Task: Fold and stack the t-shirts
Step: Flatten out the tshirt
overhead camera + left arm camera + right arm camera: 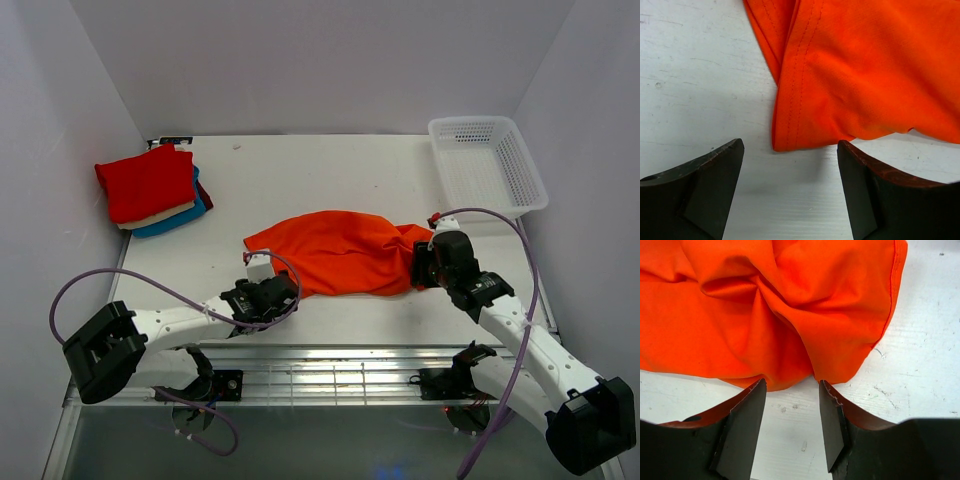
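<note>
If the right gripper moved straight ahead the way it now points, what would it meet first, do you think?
The orange t-shirt: its bunched near edge lies just ahead of the open right gripper. Its height over the table is unclear, so it might skim over the cloth.

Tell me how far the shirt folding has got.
Done: the red shirt, a cream one and a teal-blue one sit folded and stacked at the far left. In hand: the orange shirt lies crumpled in the middle, with the left pincer and right pincer open at its near edge, gripping nothing. Left: folding the orange shirt and stacking it on those.
</note>
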`<action>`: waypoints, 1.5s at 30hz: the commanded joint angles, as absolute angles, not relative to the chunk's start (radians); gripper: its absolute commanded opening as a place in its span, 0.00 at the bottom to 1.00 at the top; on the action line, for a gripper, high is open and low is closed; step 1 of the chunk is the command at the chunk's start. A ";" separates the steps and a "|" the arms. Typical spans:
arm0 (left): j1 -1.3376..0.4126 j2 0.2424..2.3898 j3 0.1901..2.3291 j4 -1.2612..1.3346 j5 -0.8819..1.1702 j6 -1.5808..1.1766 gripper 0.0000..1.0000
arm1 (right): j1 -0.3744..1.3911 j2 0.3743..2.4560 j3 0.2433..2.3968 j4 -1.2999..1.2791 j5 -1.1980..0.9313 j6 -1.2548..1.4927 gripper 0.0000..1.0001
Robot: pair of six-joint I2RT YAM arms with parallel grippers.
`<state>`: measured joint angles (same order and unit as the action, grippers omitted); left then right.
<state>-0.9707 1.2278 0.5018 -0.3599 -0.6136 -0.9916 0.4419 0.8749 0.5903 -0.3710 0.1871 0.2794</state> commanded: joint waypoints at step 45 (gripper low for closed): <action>-0.962 1.117 0.739 -0.703 -0.963 -1.049 0.00 | 0.463 1.100 0.515 -0.348 0.114 0.391 0.54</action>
<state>-0.9649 1.1275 0.7433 -0.6846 -0.9394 -1.0477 0.4500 1.0859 0.5205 -0.3912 0.1459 0.3683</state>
